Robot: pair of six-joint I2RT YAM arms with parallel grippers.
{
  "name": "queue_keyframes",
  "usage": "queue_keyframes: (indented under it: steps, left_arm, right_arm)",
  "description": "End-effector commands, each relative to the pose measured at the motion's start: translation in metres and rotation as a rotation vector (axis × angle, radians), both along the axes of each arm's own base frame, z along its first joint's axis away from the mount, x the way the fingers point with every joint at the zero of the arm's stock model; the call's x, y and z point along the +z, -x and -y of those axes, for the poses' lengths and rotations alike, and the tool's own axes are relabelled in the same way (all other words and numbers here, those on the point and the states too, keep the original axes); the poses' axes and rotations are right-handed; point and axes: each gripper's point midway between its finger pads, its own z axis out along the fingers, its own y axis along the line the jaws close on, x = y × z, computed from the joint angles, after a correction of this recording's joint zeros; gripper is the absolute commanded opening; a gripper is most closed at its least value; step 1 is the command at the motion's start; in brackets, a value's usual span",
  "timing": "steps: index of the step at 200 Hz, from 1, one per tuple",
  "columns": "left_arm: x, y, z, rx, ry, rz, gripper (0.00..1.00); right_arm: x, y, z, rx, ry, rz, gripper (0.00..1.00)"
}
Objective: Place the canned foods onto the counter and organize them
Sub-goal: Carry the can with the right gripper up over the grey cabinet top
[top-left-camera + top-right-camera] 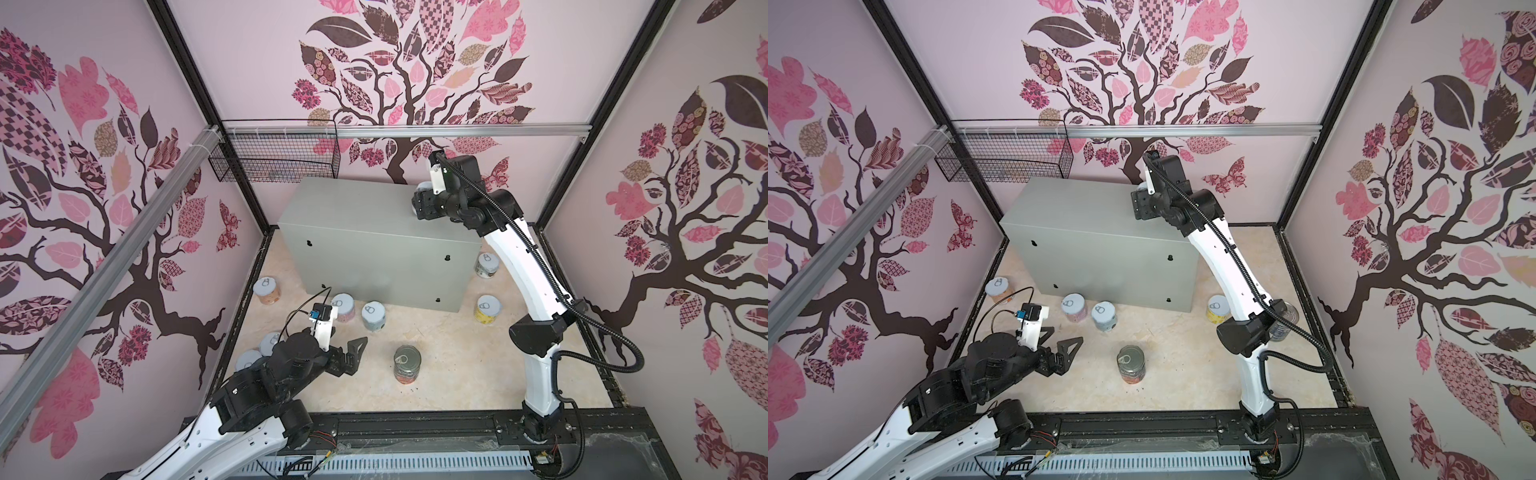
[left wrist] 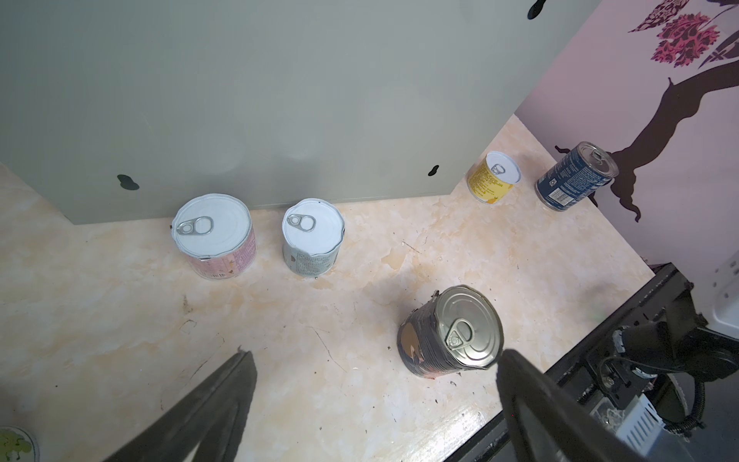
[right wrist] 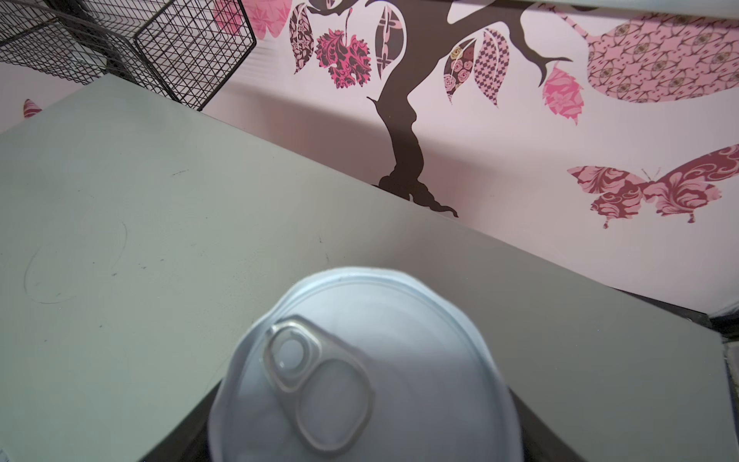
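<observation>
My right gripper is shut on a short can with a white pull-tab lid, held over the right rear part of the grey counter. Whether that can touches the counter's top I cannot tell. My left gripper stands open well above the floor, with a tall reddish can just beyond one fingertip. On the floor before the counter stand a pink can and a pale blue can. A yellow can and a dark blue can stand by the counter's right end.
A peach can stands at the counter's left end, and two short cans sit beside my left arm. Another short can stands right of the counter. A black wire basket hangs on the back wall above the counter's left rear.
</observation>
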Motion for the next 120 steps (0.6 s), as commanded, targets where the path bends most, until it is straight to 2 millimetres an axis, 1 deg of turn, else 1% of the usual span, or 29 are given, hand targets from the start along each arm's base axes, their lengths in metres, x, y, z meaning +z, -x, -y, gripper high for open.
queue_keyframes:
  steps: [1,14,26,35,54,71,84,101,107,109,113,120]
  left_arm:
    - [0.016,0.002,0.001,-0.025,0.026,0.046,0.98]
    - [0.026,0.001,0.001,-0.030,0.013,0.069,0.98]
    - [0.037,-0.002,-0.001,-0.022,-0.005,0.088,0.98]
    - [0.050,-0.004,0.000,-0.025,-0.010,0.115,0.98]
    - [0.083,-0.010,0.003,-0.031,-0.020,0.183,0.98]
    - [0.116,-0.018,0.008,-0.029,-0.032,0.244,0.98]
    - [0.136,-0.026,0.016,-0.028,-0.040,0.276,0.98]
    - [0.156,-0.038,0.030,-0.027,-0.047,0.309,0.98]
    - [0.162,-0.042,0.035,-0.028,-0.048,0.322,0.98]
    - [0.164,-0.043,0.036,-0.028,-0.048,0.327,0.98]
    - [0.168,-0.046,0.039,-0.028,-0.047,0.337,0.98]
    - [0.174,-0.051,0.045,-0.026,-0.046,0.356,0.98]
  right_arm:
    - [-0.012,-0.007,-0.009,0.037,-0.005,-0.025,0.79]
    - [-0.009,-0.006,-0.009,0.040,-0.010,-0.016,0.84]
    - [-0.005,-0.004,-0.009,0.048,-0.016,-0.007,0.92]
    - [-0.003,-0.003,-0.010,0.056,-0.023,-0.003,0.95]
    - [0.003,0.000,-0.011,0.068,-0.036,0.006,0.99]
    - [0.012,0.005,-0.009,0.074,-0.051,0.019,1.00]
    - [0.024,0.011,-0.007,0.077,-0.068,0.040,1.00]
    - [0.040,0.020,0.001,0.069,-0.079,0.069,1.00]
    - [0.048,0.025,0.005,0.069,-0.088,0.086,1.00]
    - [0.048,0.025,0.005,0.068,-0.088,0.086,1.00]
    - [0.055,0.030,0.008,0.069,-0.095,0.099,1.00]
    - [0.059,0.035,0.009,0.080,-0.102,0.108,1.00]
